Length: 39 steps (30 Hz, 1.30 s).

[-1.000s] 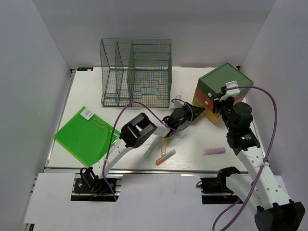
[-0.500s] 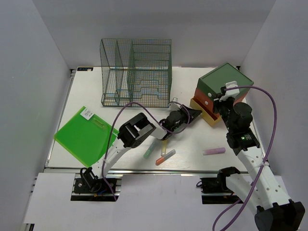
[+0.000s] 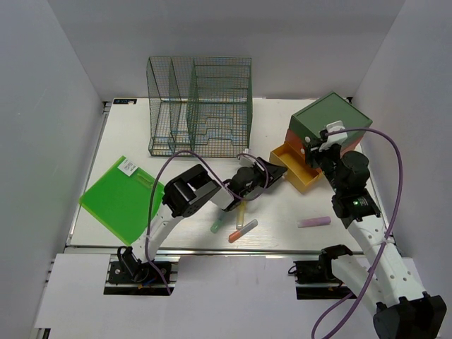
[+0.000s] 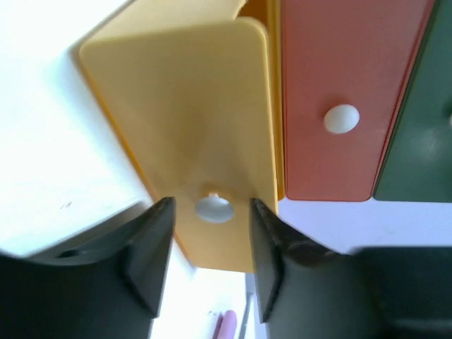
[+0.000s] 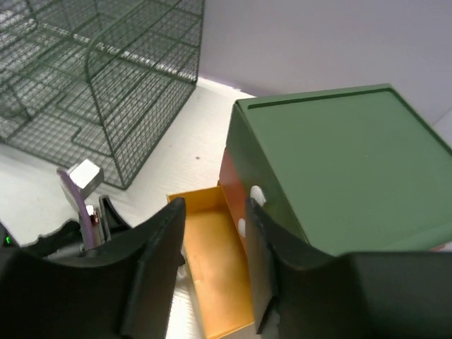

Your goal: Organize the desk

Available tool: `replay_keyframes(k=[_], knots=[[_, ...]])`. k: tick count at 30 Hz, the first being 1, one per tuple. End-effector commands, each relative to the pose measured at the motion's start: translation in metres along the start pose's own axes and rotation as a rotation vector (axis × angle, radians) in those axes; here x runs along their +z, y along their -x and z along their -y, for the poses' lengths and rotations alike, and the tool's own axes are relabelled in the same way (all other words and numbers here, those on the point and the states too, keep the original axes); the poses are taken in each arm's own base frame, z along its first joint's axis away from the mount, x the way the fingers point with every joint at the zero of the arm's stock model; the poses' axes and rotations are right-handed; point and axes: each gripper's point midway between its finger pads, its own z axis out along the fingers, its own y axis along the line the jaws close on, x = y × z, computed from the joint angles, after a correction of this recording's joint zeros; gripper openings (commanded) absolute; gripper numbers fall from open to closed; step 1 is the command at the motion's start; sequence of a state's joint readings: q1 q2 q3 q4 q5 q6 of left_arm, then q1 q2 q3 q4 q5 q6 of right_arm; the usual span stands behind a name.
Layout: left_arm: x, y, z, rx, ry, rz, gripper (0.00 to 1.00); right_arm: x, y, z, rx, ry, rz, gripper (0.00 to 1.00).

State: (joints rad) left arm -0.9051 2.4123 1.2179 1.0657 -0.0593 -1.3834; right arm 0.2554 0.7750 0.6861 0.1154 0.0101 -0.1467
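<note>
Two above the desk (image 3: 134, 141) — left end effector (image 4: 212, 210), right end effector (image 5: 215, 212)

1. From above, we see only parts of the green marker (image 3: 218, 224) and the yellow marker (image 3: 242, 210); the left arm (image 3: 189, 198) covers the rest.
2. The print on the white label (image 3: 127, 166) of the green folder (image 3: 120, 201) is too small for us to read.
3. In the left wrist view, the yellow drawer (image 4: 183, 106) and its white knob (image 4: 214, 208) are blurred. The dark green front (image 4: 417, 141) runs off the right edge. We cannot identify the pinkish sliver (image 4: 226, 326) at the bottom edge.
4. In the right wrist view, the wire-mesh rack (image 5: 106, 63) is cut off at the top and left, and the green-topped drawer box (image 5: 339, 162) at the right. The fingers of the right gripper (image 5: 213, 212) hide parts of the yellow drawer.
</note>
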Motion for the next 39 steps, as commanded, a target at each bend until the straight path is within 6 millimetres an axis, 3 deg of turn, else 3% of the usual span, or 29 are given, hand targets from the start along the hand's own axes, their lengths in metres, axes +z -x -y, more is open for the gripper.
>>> replay_keyframes(k=[1,2,6,10,11,12,14,15,16,17,18,21,23,24,26,27,29,30,32,33,34,35,36,37,39], knots=[[0.0,0.014,0.028,0.023,-0.03,-0.001,0.61,0.002,0.002,-0.014,-0.037,0.092,0.026,0.47],[0.0,0.014,0.034,0.026,-0.039,-0.002,0.64,0.001,0.002,-0.023,-0.044,0.143,0.027,0.57],[-0.002,0.024,0.049,0.039,-0.062,-0.005,0.65,-0.01,-0.01,-0.062,-0.149,0.402,0.005,0.68],[-0.018,0.02,0.065,0.097,-0.067,-0.051,0.65,-0.033,-0.029,-0.102,-0.207,0.678,-0.015,0.71],[-0.024,0.018,0.056,0.105,-0.028,-0.062,0.65,-0.04,-0.034,-0.111,-0.202,0.739,-0.021,0.71],[-0.03,0.02,0.068,0.113,-0.038,-0.063,0.66,-0.042,-0.035,-0.114,-0.211,0.766,-0.019,0.71],[-0.042,0.022,0.055,0.142,0.02,-0.08,0.66,-0.047,-0.04,-0.118,-0.227,0.806,-0.017,0.71],[-0.048,0.024,0.066,0.15,0.015,-0.08,0.66,-0.048,-0.042,-0.119,-0.229,0.811,-0.021,0.71],[-0.053,0.024,0.064,0.176,0.03,-0.086,0.66,-0.048,-0.042,-0.119,-0.236,0.816,-0.017,0.71],[-0.061,0.022,0.054,0.194,0.069,-0.1,0.65,-0.048,-0.044,-0.119,-0.236,0.818,-0.022,0.7],[-0.066,0.025,0.068,0.215,0.056,-0.097,0.65,-0.047,-0.044,-0.118,-0.239,0.815,-0.021,0.7],[-0.084,0.031,0.063,0.317,0.122,-0.12,0.6,-0.051,-0.046,-0.117,-0.275,0.823,-0.021,0.65],[-0.103,0.037,0.069,0.431,0.191,-0.147,0.5,-0.059,-0.046,-0.12,-0.35,0.879,0.006,0.47],[-0.114,0.044,0.086,0.519,0.185,-0.142,0.34,-0.069,-0.048,-0.126,-0.343,0.928,-0.007,0.26],[-0.139,0.05,0.078,0.607,0.28,-0.177,0.19,-0.075,-0.052,-0.126,-0.408,0.959,-0.003,0.15],[-0.15,0.058,0.078,0.694,0.298,-0.188,0.12,-0.081,-0.061,-0.125,-0.411,0.967,-0.051,0.14],[-0.181,0.07,0.093,0.81,0.338,-0.204,0.09,-0.083,-0.074,-0.118,-0.482,0.961,-0.107,0.2],[-0.191,0.074,0.1,0.917,0.325,-0.23,0.11,-0.089,-0.088,-0.108,-0.513,0.943,-0.205,0.37],[-0.221,0.079,0.115,0.994,0.323,-0.258,0.25,-0.09,-0.108,-0.093,-0.597,0.938,-0.31,0.49],[-0.234,0.081,0.11,1.051,0.345,-0.288,0.47,-0.095,-0.12,-0.08,-0.637,0.91,-0.414,0.54],[-0.242,0.083,0.113,1.075,0.341,-0.282,0.58,-0.095,-0.13,-0.072,-0.658,0.906,-0.472,0.56],[-0.255,0.087,0.127,1.098,0.308,-0.253,0.65,-0.097,-0.137,-0.066,-0.682,0.901,-0.516,0.58],[-0.262,0.091,0.128,1.132,0.305,-0.237,0.7,-0.098,-0.143,-0.056,-0.732,0.888,-0.559,0.63],[-0.271,0.091,0.118,1.145,0.312,-0.24,0.76,-0.107,-0.152,-0.056,-0.727,0.92,-0.608,0.74],[-0.285,0.097,0.123,1.193,0.286,-0.192,0.79,-0.115,-0.158,-0.059,-0.732,0.969,-0.623,0.78]])
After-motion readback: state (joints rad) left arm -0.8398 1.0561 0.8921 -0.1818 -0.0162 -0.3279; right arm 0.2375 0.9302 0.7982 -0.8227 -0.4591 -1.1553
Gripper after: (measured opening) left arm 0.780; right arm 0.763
